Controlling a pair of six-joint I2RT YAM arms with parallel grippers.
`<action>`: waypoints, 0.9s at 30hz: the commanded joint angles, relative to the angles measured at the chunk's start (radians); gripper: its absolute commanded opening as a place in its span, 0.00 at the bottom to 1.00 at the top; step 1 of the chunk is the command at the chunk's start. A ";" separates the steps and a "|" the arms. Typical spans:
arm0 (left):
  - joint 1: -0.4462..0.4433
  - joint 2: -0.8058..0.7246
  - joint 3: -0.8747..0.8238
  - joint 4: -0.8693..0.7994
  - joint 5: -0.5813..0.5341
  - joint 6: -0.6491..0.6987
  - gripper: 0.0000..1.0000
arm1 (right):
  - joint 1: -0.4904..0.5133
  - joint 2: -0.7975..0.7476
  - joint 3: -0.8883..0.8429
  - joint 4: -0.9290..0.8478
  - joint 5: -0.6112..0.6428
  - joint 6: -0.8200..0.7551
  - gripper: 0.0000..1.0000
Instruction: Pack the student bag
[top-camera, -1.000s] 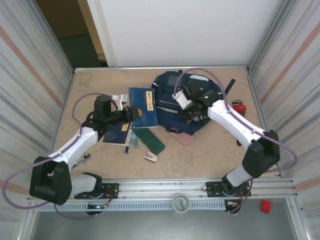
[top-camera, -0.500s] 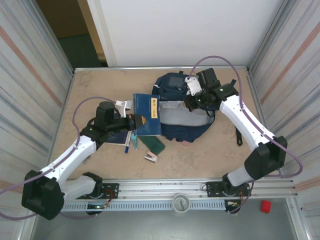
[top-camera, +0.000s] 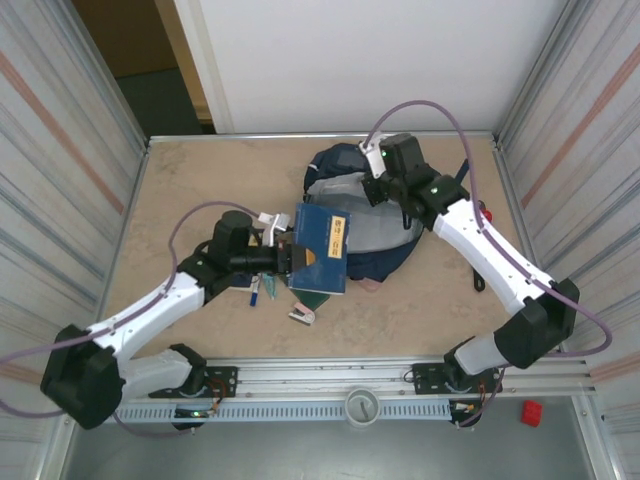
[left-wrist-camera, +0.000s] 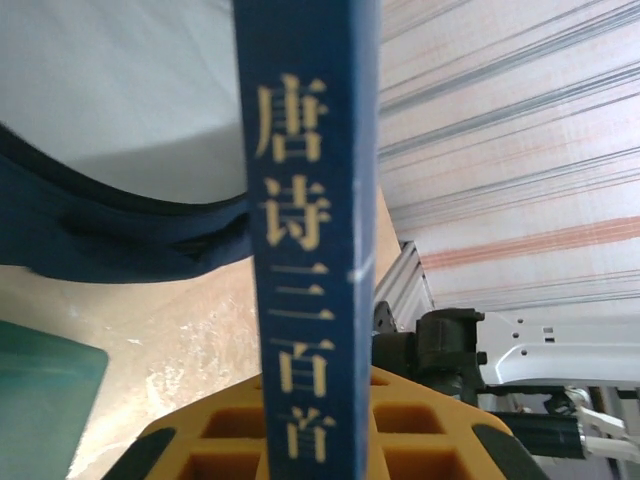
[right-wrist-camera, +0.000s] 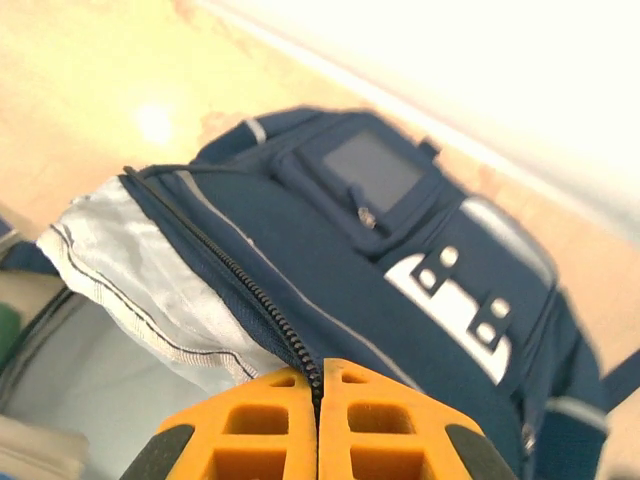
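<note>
The student bag lies in the upper middle of the top view, its mouth turned toward the lower left and showing pale grey lining. The right gripper is pressed together on the zipper edge of the front panel and lifts it. The left gripper pinches one end of a blue book right at the mouth; whether the book's far edge is already inside I cannot tell. The step in hand looks like sliding the book in. It should travel along its own plane toward the upper right, passing under the lifted edge and over the lining. The right gripper should hold the mouth taut, so that loose fabric does not fold ahead of the book. A push against bunched lining would likely shove the whole bag across the tabletop, so release is best left until most of the book is inside.
</note>
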 joint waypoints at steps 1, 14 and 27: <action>-0.032 0.105 0.091 0.137 0.036 -0.088 0.00 | 0.058 -0.047 -0.039 0.306 0.191 -0.231 0.00; -0.024 0.540 0.314 0.487 -0.092 -0.433 0.00 | 0.072 -0.074 -0.109 0.450 0.104 -0.394 0.00; -0.045 0.804 0.534 0.464 -0.532 -0.550 0.00 | -0.018 -0.125 -0.145 0.330 -0.177 -0.170 0.00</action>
